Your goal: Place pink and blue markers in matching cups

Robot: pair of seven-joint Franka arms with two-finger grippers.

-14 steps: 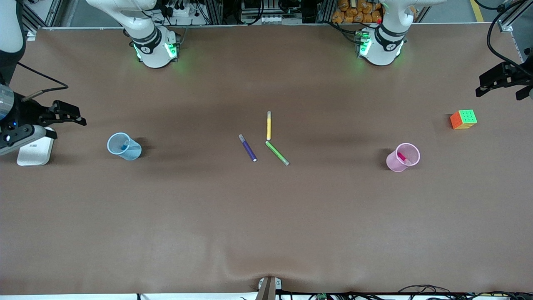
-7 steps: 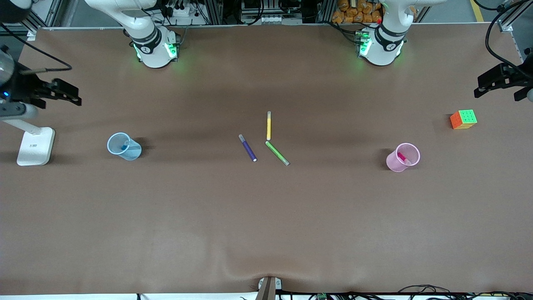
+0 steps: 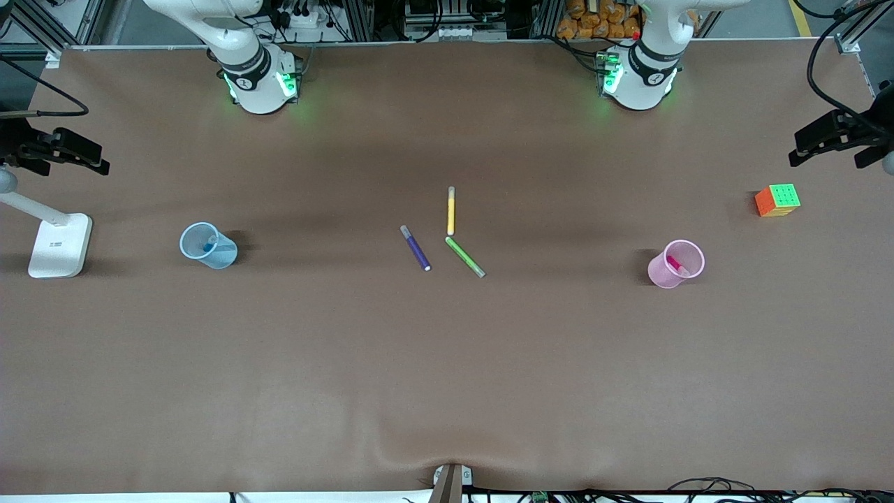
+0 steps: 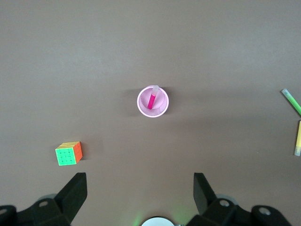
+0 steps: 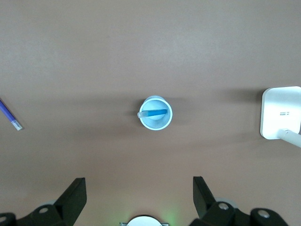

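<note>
No legible text, brand or number anywhere. White lamp base [image 5: 281, 113] near blue cup [image 5: 156, 113] carries small grey marking, too small to read.

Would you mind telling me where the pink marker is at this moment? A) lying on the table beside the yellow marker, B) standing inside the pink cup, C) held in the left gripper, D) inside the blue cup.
B. The pink marker leans inside the pink cup, while the left gripper is open, holding nothing, above the table near the cube.
</note>
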